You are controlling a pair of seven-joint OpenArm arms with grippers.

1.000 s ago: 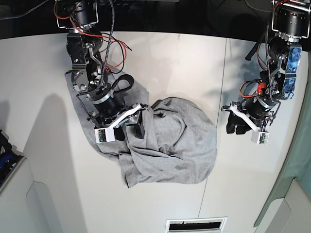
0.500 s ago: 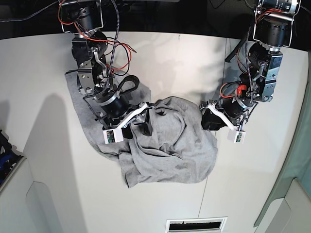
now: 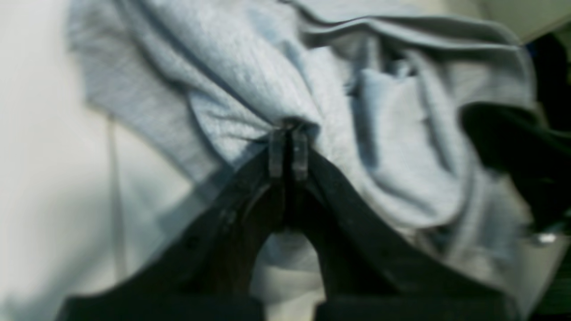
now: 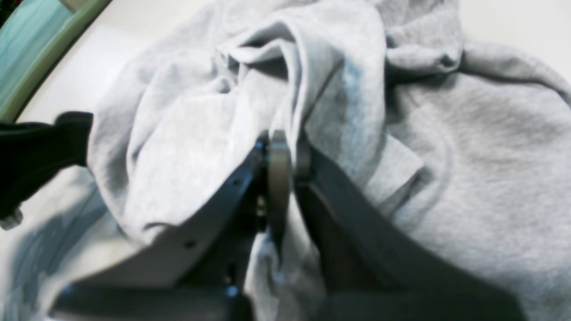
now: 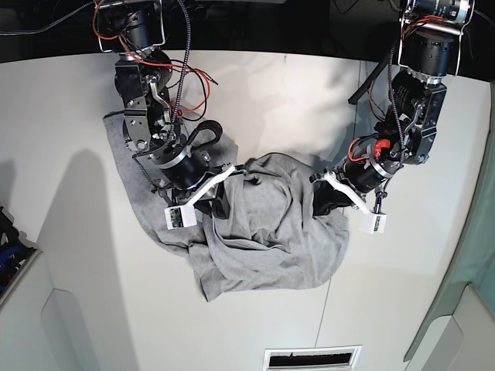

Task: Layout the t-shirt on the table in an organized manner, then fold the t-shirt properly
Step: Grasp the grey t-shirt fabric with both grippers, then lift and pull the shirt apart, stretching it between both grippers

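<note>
- Jaws of the left gripper (image 3: pixel 288 147) are pressed together, with a fold of the light heather-grey soft jersey t-shirt (image 5: pixel 267 232) pinched at their tips, as the left wrist view shows.
- Jaws of the right gripper (image 4: pixel 280 154) are likewise together, clamped on a bunched ridge of the same grey fabric, as the right wrist view shows.
- In the base view, the left gripper (image 5: pixel 323 202) sits at the garment's right edge; the right gripper (image 5: pixel 220 202) sits at its upper left part.
- The t-shirt lies crumpled in a heap on the wide white smooth desk (image 5: pixel 77 255), near the middle, between the two arms.
- One flap of the fabric extends up and to the left beneath the right arm, lying flat on the desk.
- The heap shows many folds and creases; no printed lettering is visible in any view.
- A thin dark seam line (image 5: pixel 346 294) runs along the desk surface, passing under the garment's right side.
- Both wrist views are blurred.
</note>
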